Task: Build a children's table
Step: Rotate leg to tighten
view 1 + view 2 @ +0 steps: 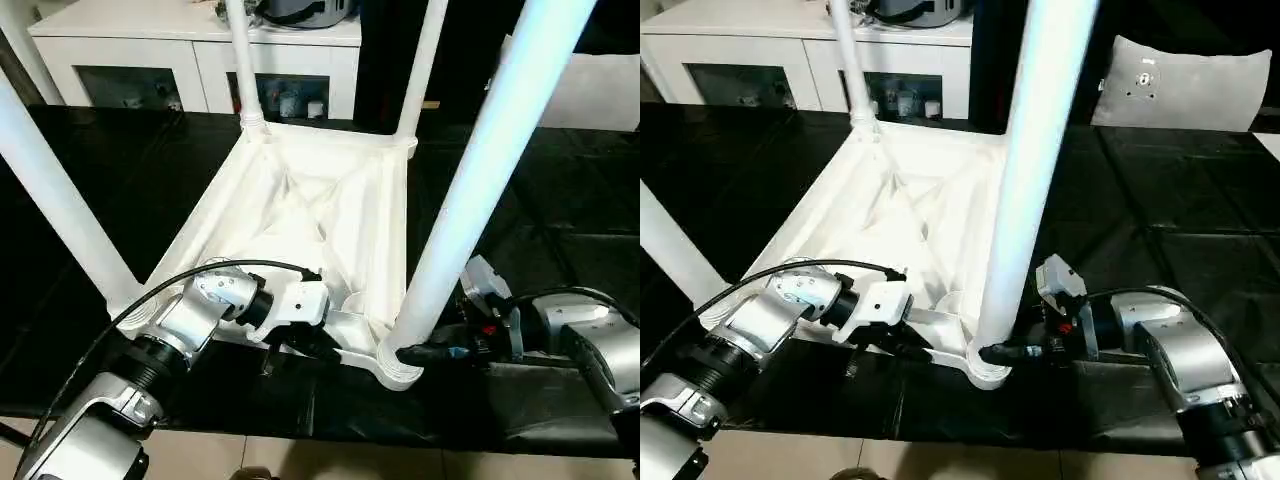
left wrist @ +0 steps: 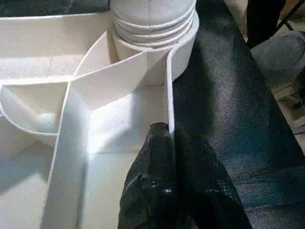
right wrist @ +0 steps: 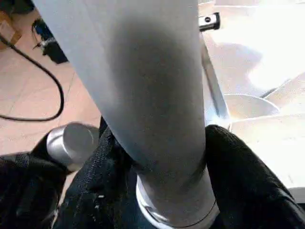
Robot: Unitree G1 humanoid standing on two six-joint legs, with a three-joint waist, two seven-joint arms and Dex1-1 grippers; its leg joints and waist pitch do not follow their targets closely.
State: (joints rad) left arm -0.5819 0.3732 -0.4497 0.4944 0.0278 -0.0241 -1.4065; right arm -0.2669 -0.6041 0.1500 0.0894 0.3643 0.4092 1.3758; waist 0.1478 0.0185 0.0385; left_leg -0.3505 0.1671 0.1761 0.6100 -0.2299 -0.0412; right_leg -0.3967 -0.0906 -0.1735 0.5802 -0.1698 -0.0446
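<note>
The children's table [image 1: 320, 215] lies upside down on the black bench [image 1: 1160, 230], its legs pointing up. The left gripper [image 2: 167, 138] has its jaws pinched shut on the table's near rim. The right gripper [image 3: 164, 157] has its jaws around the near right leg [image 1: 470, 190], just above its socket.

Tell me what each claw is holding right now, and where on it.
Left claw pinches the tabletop's near rim wall. Right claw has a finger each side of the near-right leg's base.
</note>
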